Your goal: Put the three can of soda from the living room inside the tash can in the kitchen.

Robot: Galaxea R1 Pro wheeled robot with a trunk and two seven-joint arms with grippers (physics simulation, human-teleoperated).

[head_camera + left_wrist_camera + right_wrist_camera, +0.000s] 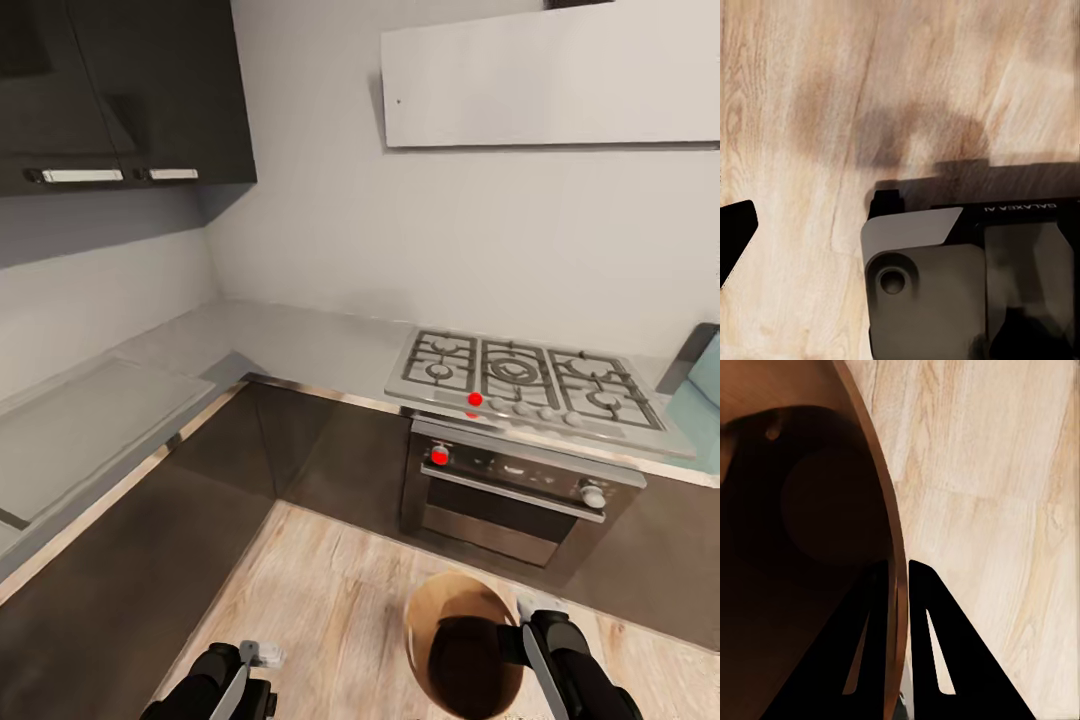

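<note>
Nearest the head camera, at about 6 o'clock in its frame, stands the tash can [455, 610], a round tapered bin with a tan rim and brown interior, on the pale wood floor [330, 580] of the kitchen. The right gripper [528, 632] sits at the can's 3 o'clock edge; the left gripper [255, 668] hangs at 7 o'clock over bare floor.

In the right wrist view the two dark fingers [937, 660] straddle the can's rim [889, 510], one inside the wall and one outside, with only a narrow gap between them. The jaws appear nearly together on the rim, though whether they truly press it cannot be told. No can of soda is seen in them (the dim bin interior shows a faint round base and nothing clearly can-shaped).

In the left wrist view part of the left gripper body [945, 285] lies over the floor, and a dark finger tip [735, 232] enters from the edge; how far its jaws stand apart cannot be told.

Beyond are the gas hob [520, 380] and the black oven [510, 490], at 3 to 4 o'clock, and the grey bench [300, 345].

Judged step: steadying or shifting the bin. To do it well, grip low on the rim, move slowly and keep the bin upright, since a one-sided pull could tip it.
</note>
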